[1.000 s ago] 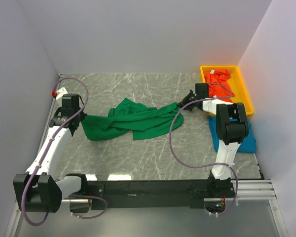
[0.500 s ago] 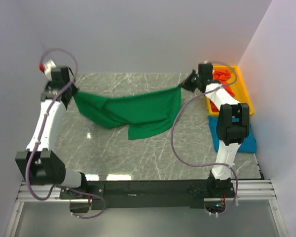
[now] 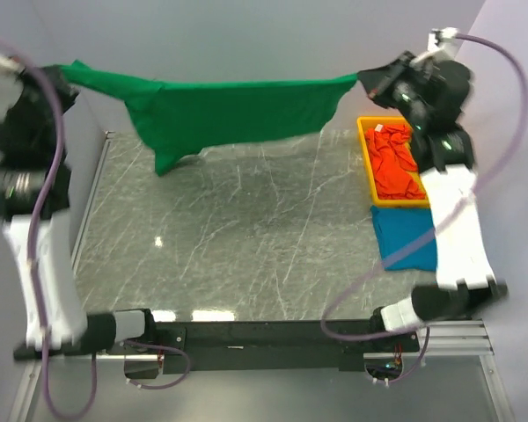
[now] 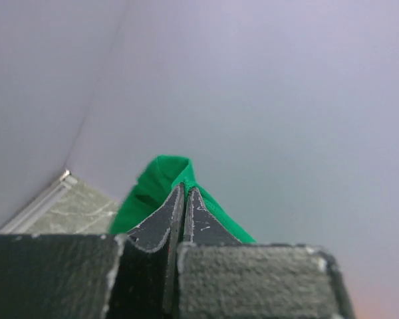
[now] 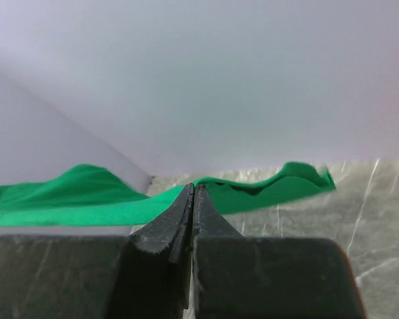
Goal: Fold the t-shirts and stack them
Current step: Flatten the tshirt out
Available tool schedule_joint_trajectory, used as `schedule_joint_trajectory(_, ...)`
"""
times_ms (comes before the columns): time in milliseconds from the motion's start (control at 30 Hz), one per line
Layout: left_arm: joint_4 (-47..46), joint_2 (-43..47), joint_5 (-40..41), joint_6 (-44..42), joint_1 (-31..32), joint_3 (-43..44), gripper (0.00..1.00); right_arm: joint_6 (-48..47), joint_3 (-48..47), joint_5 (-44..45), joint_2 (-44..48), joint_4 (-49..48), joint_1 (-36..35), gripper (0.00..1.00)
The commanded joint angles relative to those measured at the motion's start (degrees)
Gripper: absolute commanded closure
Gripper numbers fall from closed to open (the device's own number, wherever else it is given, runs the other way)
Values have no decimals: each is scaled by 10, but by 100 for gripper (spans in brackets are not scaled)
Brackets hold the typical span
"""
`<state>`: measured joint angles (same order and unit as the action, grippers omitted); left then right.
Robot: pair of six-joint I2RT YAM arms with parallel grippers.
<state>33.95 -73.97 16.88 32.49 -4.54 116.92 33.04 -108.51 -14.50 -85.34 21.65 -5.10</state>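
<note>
The left gripper [image 3: 69, 74] is high at the far left, its two fingers pressed together and pinching one end of the green t-shirt [image 3: 238, 110]; in the left wrist view the dark fingers [image 4: 169, 212] meet at their tips with green cloth bunched just beyond them, against a pale wall. The right gripper [image 3: 367, 81] is high at the far right, also pressed shut, pinching the other end of the same shirt; in the right wrist view its fingers [image 5: 179, 214] close on a green hem that runs off to the left and right.

Between the two grippers the green t-shirt hangs stretched in a nearly level band across the far side of the scene, held above the grey marble table [image 3: 246, 246]; a longer fold droops from it toward the left.

Below the right gripper, at the far right of the table, a yellow plastic bin [image 3: 367, 167] holds the crumpled orange-red t-shirt [image 3: 396, 163]; just nearer than the bin, the blue t-shirt [image 3: 405, 237] lies flat on the table, partly hidden by the right arm [image 3: 458, 229]. The left arm [image 3: 40, 255] rises along the left wall, blurred; purple cables [image 3: 506, 66] loop off both arms.
</note>
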Motion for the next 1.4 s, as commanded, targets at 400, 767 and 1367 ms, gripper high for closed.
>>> schedule_joint_trajectory(400, -12, 242, 5, -128, -5, -3, 99, -136, 158, 18, 362, 63, 4, 100)
schedule_joint_trajectory(767, -103, 181, -117, -153, -5, -267, 99, -191, 271, 38, 306, 55, 5, 100)
schedule_joint_trajectory(1367, -332, -283, -201, -109, 11, -370, 99, -261, 360, 67, -171, -202, 24, 100)
